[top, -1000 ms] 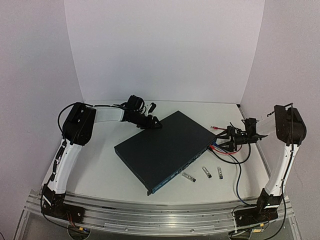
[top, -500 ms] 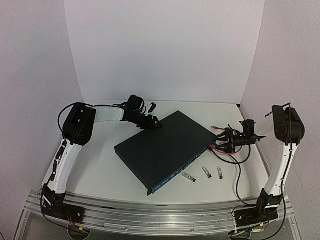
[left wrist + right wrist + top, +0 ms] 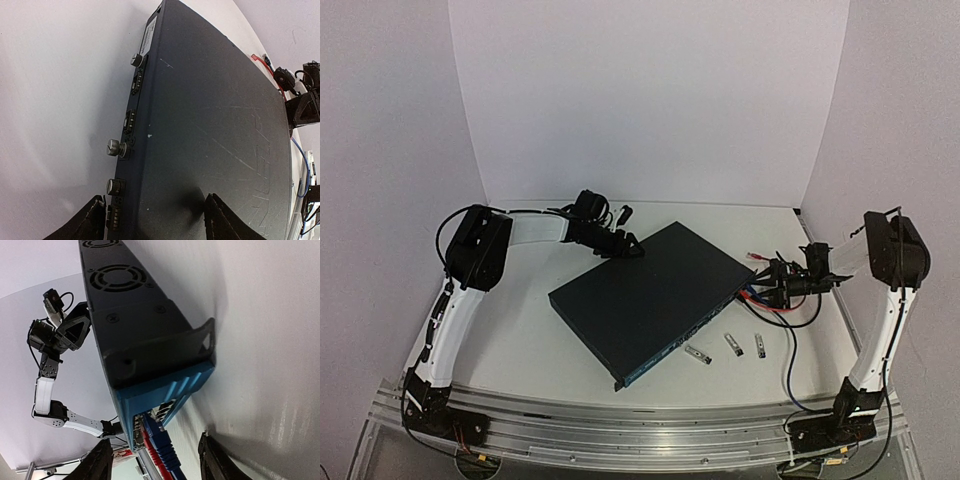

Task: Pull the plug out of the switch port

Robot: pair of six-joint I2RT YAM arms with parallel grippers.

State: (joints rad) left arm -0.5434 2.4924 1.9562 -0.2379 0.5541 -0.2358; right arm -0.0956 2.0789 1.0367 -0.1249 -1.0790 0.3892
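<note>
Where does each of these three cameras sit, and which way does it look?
Top external: fixed above and behind the arms, looking down on the table and the switch; both arms show, with the left gripper and right gripper.
Left wrist: over the switch's rear edge, looking along its top; its own fingers show at the bottom.
Right wrist: low by the switch's end, facing the blue plug; its own fingers show below.
Shared: each wrist view shows the switch and the other arm beyond it.
</note>
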